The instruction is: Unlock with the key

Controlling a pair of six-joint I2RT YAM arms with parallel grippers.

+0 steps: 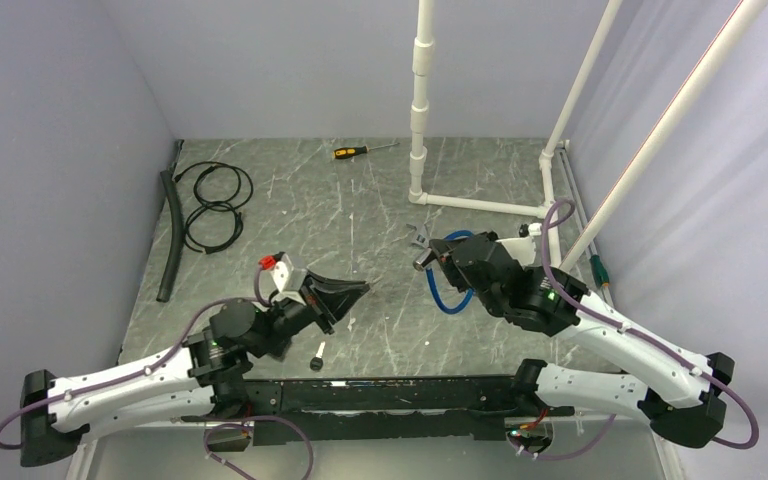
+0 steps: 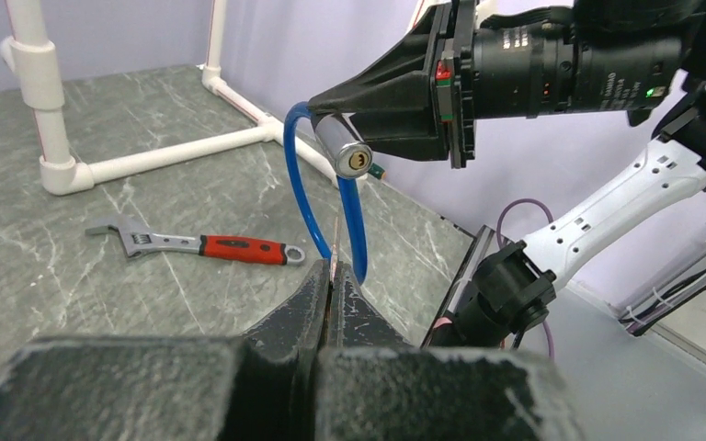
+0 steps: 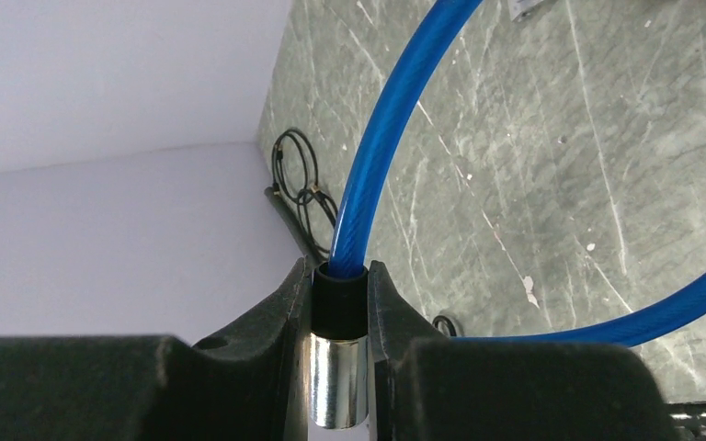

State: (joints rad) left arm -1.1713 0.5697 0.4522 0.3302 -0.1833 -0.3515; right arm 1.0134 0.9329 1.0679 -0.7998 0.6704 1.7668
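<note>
A blue cable lock [image 1: 450,298] hangs from my right gripper [image 1: 430,263], which is shut on the lock's silver cylinder [image 3: 338,377]. The blue cable [image 3: 379,152] loops out past the fingertips. In the left wrist view the cylinder [image 2: 345,150] points its keyhole face at the camera. My left gripper [image 2: 333,277] is shut on a thin metal key [image 2: 335,250] whose blade sticks up edge-on from the tips. The key tip is below the keyhole and apart from it. In the top view my left gripper [image 1: 356,291] is left of the lock.
A red-handled wrench [image 2: 225,248] lies on the table beyond the lock. A small black piece [image 1: 316,359] lies near the left arm. A screwdriver [image 1: 358,151], coiled black cables [image 1: 215,205], a black hose [image 1: 168,240] and a white pipe frame [image 1: 480,205] stand further back.
</note>
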